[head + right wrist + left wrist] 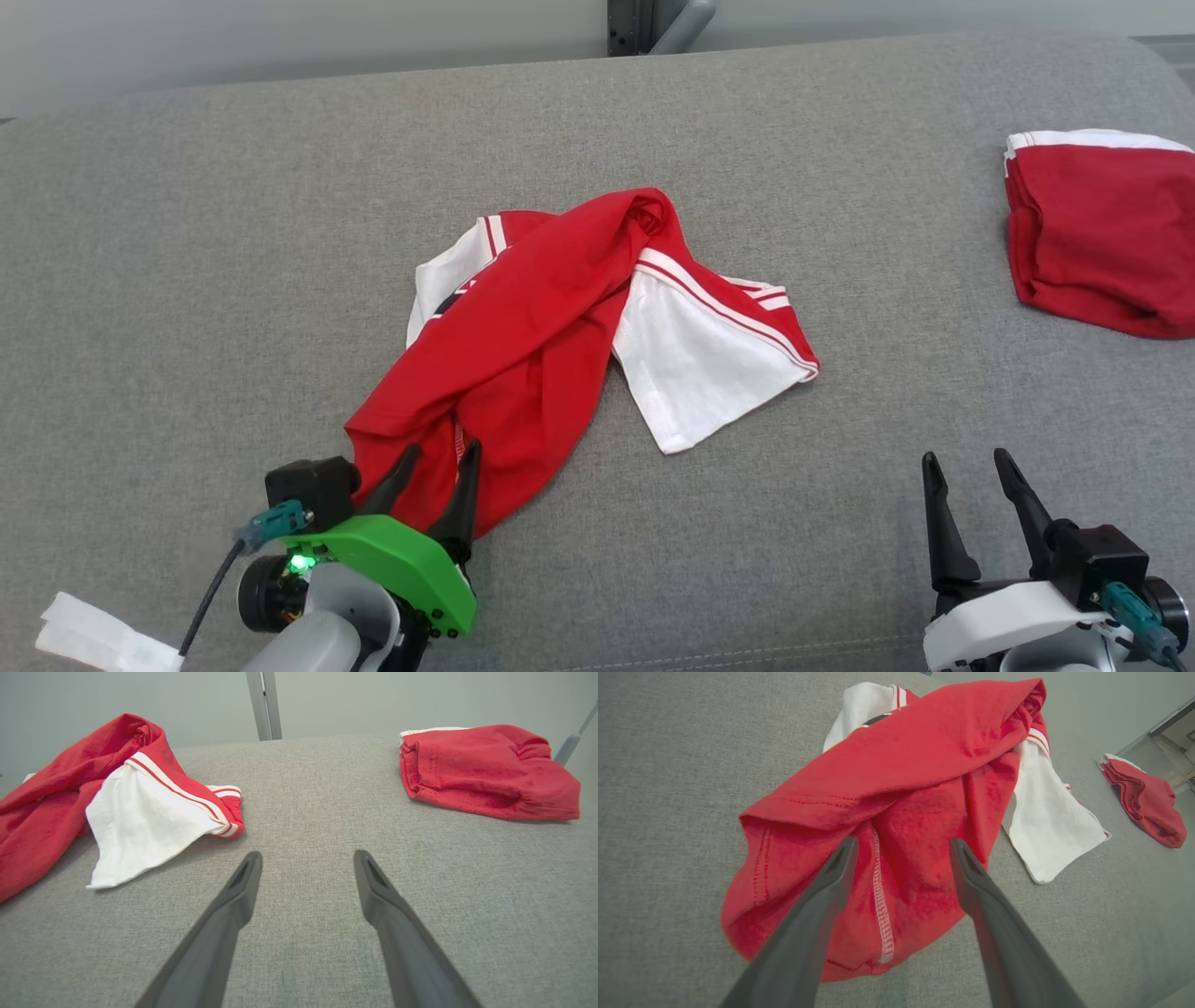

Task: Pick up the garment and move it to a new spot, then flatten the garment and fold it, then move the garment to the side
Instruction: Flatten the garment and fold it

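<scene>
Partly hidden: garment hem behind L gripper

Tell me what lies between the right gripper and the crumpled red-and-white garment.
Nothing but bare grey fabric surface lies between the open right gripper and the crumpled garment; the head view and right wrist view both show that stretch.

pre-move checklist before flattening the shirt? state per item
1. Left gripper open, nothing held: ok.
2. Right gripper open, over bare grey surface: ok.
3. Garment lying flat: not ok, it is bunched and twisted.
4. Folded red garment apart from the work spot: ok.
5. Left fingers touching the near hem: cannot tell.
</scene>
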